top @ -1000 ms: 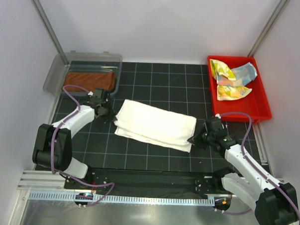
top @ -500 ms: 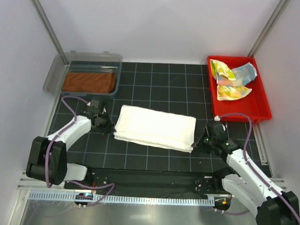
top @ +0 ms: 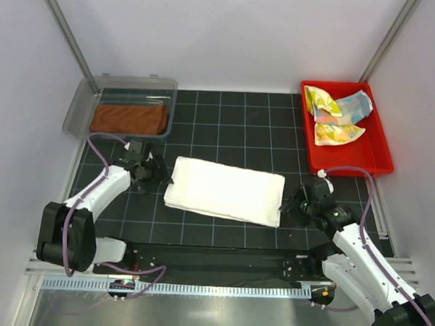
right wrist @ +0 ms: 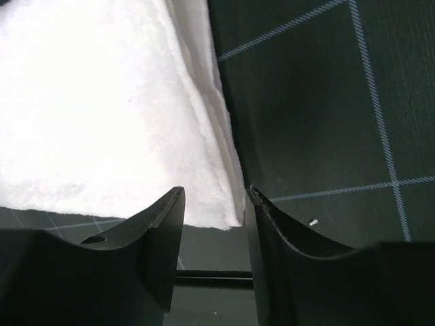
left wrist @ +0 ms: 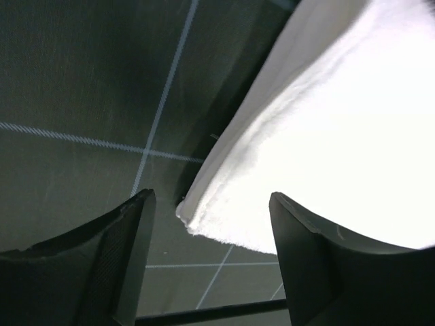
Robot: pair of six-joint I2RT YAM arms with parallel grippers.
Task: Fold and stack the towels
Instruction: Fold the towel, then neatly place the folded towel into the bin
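- White towel: one, folded into a long rectangle, lying flat on the middle of the black gridded worktop, between the two arms.
- Rust-brown towel: one, folded flat inside the clear bin at the far left.
- Patterned towels: crumpled together in the red tray at the far right. There are at least two, but I cannot tell the exact count.
- Left jaws stand apart around a corner at the white towel's left end without pinching it. The right jaws stand apart less widely at a corner of its right end.
- A second ago both pairs were shut on the towel's ends and the cloth sat rumpled. Now both have let go and it lies smooth.
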